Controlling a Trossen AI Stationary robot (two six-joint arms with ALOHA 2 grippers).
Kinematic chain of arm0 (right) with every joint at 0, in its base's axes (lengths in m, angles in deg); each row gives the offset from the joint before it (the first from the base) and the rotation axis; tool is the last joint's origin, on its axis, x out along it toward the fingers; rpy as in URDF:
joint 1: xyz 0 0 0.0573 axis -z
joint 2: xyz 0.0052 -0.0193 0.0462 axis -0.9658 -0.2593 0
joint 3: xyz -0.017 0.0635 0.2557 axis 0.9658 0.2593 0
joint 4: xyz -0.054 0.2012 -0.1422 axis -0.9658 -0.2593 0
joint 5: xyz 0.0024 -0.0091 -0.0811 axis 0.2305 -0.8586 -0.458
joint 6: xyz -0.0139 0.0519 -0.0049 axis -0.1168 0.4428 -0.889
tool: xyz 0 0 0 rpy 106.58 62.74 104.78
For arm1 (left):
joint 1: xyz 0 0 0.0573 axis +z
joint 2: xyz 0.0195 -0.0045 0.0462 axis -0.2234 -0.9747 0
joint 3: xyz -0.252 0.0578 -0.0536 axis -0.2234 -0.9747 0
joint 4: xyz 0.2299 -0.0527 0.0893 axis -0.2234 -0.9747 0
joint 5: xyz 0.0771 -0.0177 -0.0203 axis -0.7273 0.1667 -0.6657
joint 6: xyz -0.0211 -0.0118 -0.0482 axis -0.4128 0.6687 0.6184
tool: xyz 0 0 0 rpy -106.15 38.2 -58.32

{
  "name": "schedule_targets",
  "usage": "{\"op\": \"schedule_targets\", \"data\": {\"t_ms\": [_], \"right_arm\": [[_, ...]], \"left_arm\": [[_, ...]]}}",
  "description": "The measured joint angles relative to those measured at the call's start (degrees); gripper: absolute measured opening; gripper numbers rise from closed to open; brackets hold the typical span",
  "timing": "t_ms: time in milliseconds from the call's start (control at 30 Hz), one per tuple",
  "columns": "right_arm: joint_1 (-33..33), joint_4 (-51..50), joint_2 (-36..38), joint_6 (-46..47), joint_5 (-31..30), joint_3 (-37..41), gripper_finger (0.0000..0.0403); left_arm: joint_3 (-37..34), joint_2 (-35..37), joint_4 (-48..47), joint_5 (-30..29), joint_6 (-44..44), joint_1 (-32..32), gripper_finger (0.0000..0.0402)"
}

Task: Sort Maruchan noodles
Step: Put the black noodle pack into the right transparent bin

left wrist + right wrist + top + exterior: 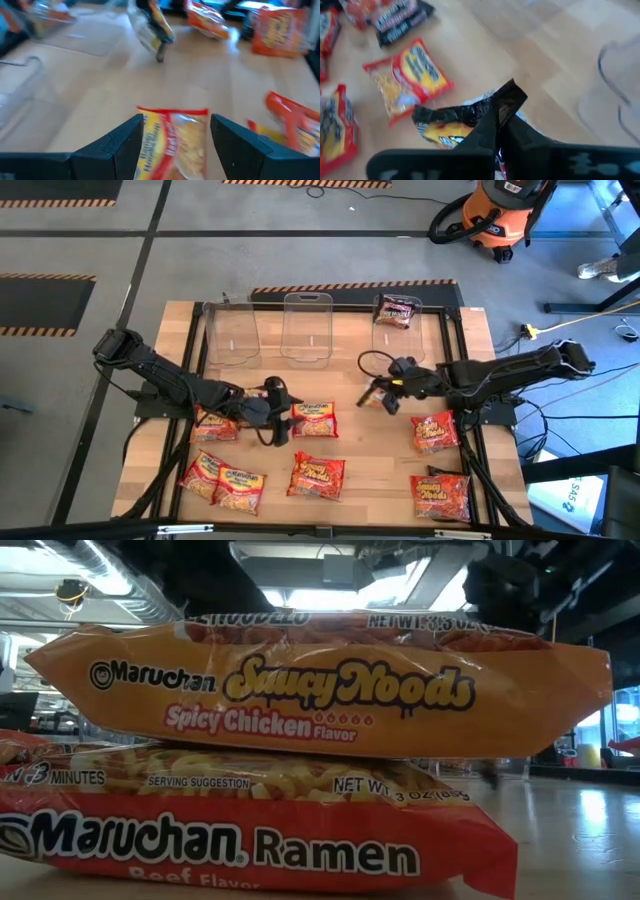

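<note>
The Maruchan noodles lie scattered flat on the wooden table (pixel 350 450). My right gripper (pixel 385 392) hangs over the table's middle, shut on a dark packet with yellow print (pixel 451 131). My left gripper (pixel 278 416) stands open left of centre. A yellow-and-red packet (pixel 175 142) lies flat on the table and shows between its two fingers, which do not touch it. In the low view an orange Saucy Noods packet (pixel 320 690) rests on a red Ramen packet (pixel 250 830), and the pair hides at most the fingers of both grippers. My right gripper pinches the dark packet between its two shut fingers (pixel 490 132) at one crumpled end (pixel 470 116). The packet's black sealed corner (pixel 512 96) sticks out past the fingertips. The fingers slant downward. The packet appears lifted clear of the table.
Three clear bins stand along the far edge: left (pixel 232 332), middle (pixel 307 328), and right (pixel 400 330) with a dark packet (pixel 397 310) inside. More packets lie at the near left (pixel 220 478), near middle (pixel 316 475) and right (pixel 436 430). Bare wood shows in front of the bins.
</note>
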Motion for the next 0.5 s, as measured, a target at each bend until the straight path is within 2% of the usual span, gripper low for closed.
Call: {"op": "schedule_targets", "data": {"t_ms": [233, 500], "right_arm": [[0.15, 10.85, -6.27, -5.6, -0.61, 0.0, 0.0], [0.17, 18.72, -11.47, -9.44, -0.58, 0.0, 0.0]], "left_arm": [[0.0, -1.66, 4.71, -1.21, 1.53, 2.48, 0.0255], [0.0, -9.94, 15.47, 0.25, 7.03, 7.48, 0.0274]]}}
